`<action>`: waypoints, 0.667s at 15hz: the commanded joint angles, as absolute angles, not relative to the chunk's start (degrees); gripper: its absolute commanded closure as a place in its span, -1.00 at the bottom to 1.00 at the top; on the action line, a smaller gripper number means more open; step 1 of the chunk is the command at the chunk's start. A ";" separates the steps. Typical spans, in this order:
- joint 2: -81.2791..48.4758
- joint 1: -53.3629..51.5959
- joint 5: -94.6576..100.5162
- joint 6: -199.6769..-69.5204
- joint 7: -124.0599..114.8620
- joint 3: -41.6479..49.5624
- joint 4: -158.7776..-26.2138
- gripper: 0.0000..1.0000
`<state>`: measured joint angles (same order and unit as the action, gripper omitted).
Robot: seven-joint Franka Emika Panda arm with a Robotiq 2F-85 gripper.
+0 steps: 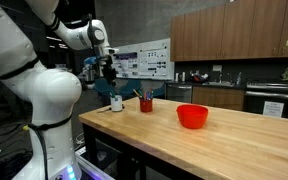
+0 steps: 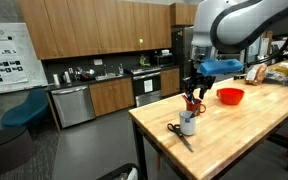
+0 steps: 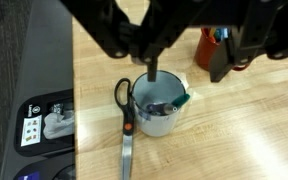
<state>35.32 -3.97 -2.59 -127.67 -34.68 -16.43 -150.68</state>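
Just over edge-side mug (image 3: pixel 157 108): gripper (image 2: pixel 193 90)

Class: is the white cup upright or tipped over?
Upright: the white cup stands on its base, its open mouth facing up toward the wrist camera.

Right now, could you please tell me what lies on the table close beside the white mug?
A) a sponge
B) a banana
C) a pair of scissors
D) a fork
C: the wrist view shows a pair of scissors lying flat on the wooden table, its handles next to the white mug.
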 commanded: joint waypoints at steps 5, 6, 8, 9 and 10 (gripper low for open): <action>32.76 -2.72 -1.92 -128.14 -34.64 -16.13 -151.43 -1.00; 32.53 -2.60 -1.93 -128.12 -34.59 -16.01 -151.60 -1.00; 32.00 -2.32 -1.99 -128.16 -34.61 -15.71 -151.97 -1.00; 31.82 -2.29 -2.07 -128.09 -34.54 -15.53 -152.10 -1.00; 31.61 -2.20 -2.16 -128.08 -34.55 -15.37 -152.30 -1.00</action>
